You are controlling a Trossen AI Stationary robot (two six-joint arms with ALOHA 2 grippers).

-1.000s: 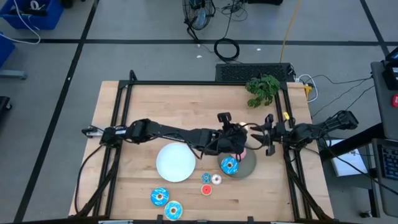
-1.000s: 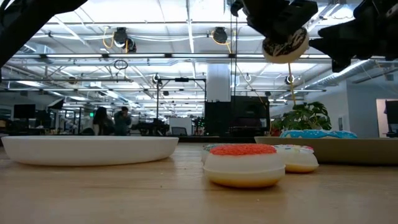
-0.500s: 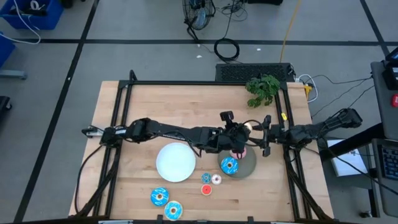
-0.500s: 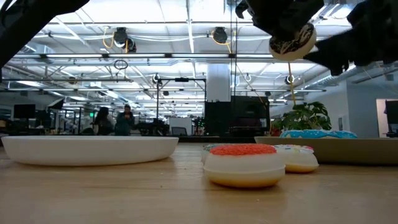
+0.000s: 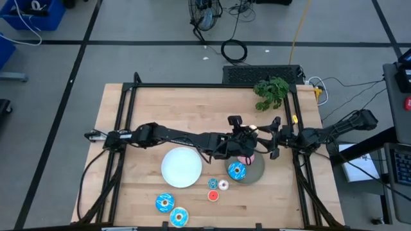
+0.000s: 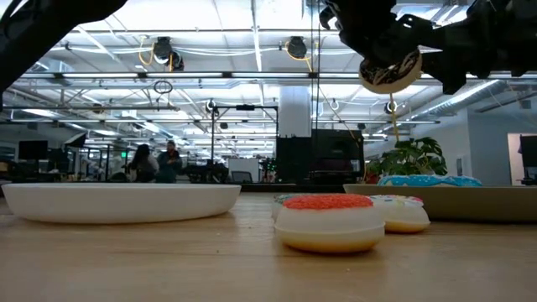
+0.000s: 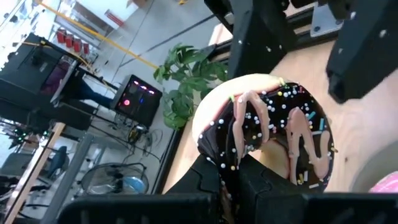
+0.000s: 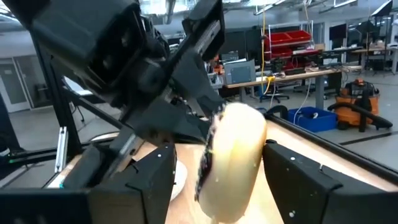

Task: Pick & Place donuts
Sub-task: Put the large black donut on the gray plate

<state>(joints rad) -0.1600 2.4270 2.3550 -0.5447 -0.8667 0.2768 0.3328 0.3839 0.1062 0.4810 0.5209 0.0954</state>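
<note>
Above the middle of the surface [image 5: 148,102], in the high view, we see the left gripper [image 5: 247,142] reaching toward the right gripper [image 5: 264,138], the two meeting over the grey plate [image 5: 256,173], where a blue donut [image 5: 236,170] already lies. A white plate [image 5: 181,167] sits near the left arm, three small donuts [image 5: 217,190] lie just in front of it, and two more blue donuts [image 5: 170,210] rest near the front edge.

In the low view, we see the brown sprinkled donut [image 6: 390,67] held in the air by dark fingers, well above the red-topped small donut [image 6: 329,221] on the surface.

In the left wrist view, we see the left fingers [image 7: 261,180] closed narrow through the ring of the brown sprinkled donut [image 7: 267,134], gripping its rim on edge, apparently so the flat faces are offered to the other arm.

In the right wrist view, we see the right fingers [image 8: 155,180] standing wide on either side of the donut [image 8: 233,158], not yet touching it. We judge this a handover: the right fingers must close on the flat faces before the left lets go, or the donut may drop.
</note>
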